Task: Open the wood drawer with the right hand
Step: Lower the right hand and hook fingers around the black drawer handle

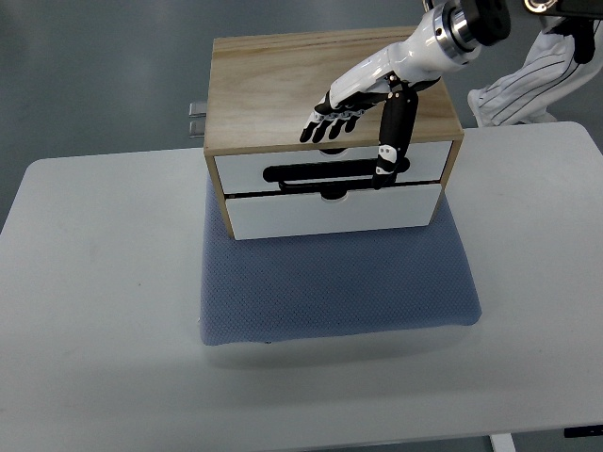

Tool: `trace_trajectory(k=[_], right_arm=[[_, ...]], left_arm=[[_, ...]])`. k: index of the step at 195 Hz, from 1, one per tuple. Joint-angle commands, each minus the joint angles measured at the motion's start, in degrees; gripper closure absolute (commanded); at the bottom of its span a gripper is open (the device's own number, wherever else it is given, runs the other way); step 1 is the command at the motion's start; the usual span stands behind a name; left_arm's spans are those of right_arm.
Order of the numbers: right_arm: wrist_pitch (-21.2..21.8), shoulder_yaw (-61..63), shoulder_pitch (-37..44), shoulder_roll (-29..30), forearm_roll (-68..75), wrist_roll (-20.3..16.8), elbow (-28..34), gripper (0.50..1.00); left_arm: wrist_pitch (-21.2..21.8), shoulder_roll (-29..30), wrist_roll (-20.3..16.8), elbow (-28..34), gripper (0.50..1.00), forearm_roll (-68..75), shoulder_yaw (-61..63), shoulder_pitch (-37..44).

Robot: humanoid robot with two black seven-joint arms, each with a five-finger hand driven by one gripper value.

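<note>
Blue mesh mat (339, 287) flat on white counter (94, 282), soft, textured. Wooden drawer box (273, 94) on mat's far half, pale grain top, two white drawer fronts, both shut. Upper drawer (250, 174) with notch at top edge; lower drawer (283, 215) with matching notch. Likely light, stiff, smooth-sliding; box may skid on mat if pulled hard. Best hold probably long black bar handle across the upper front, hooked with fingertips. Right hand (341, 111) over box top near front edge, white shell, black fingers (320, 127) extended, released, grasping nothing; thumb hanging down across upper front. Left hand absent.
</note>
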Motion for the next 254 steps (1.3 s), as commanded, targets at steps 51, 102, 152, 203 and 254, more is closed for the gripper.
trace_trajectory(k=[51, 102, 152, 203, 254], right_arm=[[0.0, -1.2, -2.2, 0.4, 4.0, -1.8, 0.0, 0.558], [-4.4, -1.2, -3.7, 1.0, 6.2, -3.0, 0.0, 0.558], [-5.9, -1.2, -4.8, 1.0, 6.9, -3.7, 0.0, 0.558], [-7.0, -0.9, -6.9, 1.4, 7.0, -3.7, 0.0, 0.558], [-7.9, -0.6, -8.4, 1.4, 7.0, -3.6, 0.0, 0.558]], left_arm=[[0.0, 0.0, 0.0, 0.0, 0.500, 0.0, 0.0, 0.0], [0.0, 0.0, 0.0, 0.0, 0.500, 0.0, 0.0, 0.0], [0.0, 0.0, 0.0, 0.0, 0.500, 0.0, 0.0, 0.0], [0.0, 0.0, 0.0, 0.0, 0.500, 0.0, 0.0, 0.0], [0.0, 0.0, 0.0, 0.0, 0.500, 0.0, 0.0, 0.0]])
